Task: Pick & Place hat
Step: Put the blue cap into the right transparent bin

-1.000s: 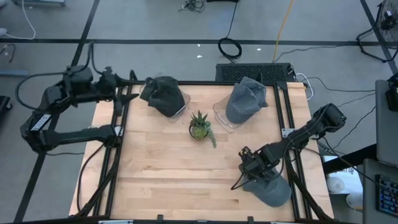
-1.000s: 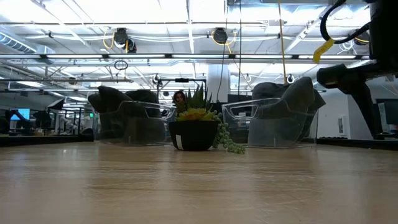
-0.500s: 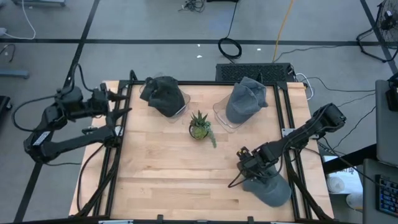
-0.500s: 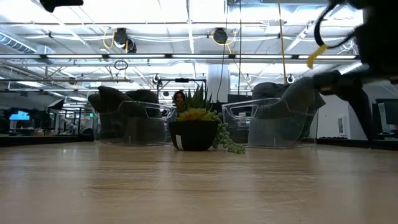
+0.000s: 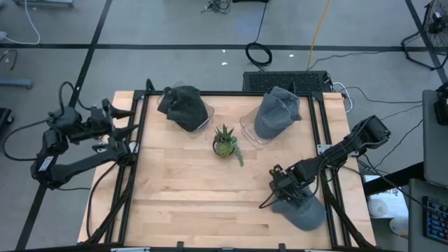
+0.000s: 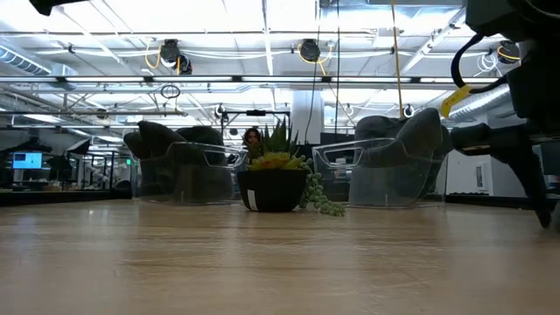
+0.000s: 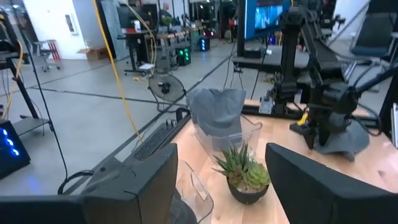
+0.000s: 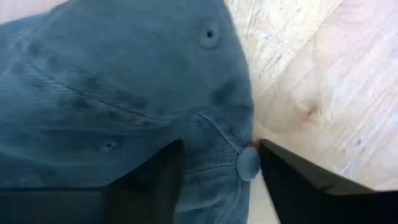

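Wooden table (image 5: 182, 189): right claw (image 5: 285, 198) bent low, fingers straddling grey hat (image 5: 302, 211), not yet clenched.

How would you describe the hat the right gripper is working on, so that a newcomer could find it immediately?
On the light wooden table, look to the front right corner. A grey-blue fabric cap lies flat on the wood there, with the right gripper down over its crown. The two other grey caps sit on clear plastic stands at the back edge; this one does not.

Potted succulent (image 5: 225, 143) sitting near the middle of the wooden bench (image 5: 182, 196). Two clear plastic stands (image 6: 363, 171) standing behind it, one to each side. Black cable coil (image 5: 258, 53) lying on the floor beyond; a dark box (image 5: 285, 81), possibly equipment, sitting nearby.
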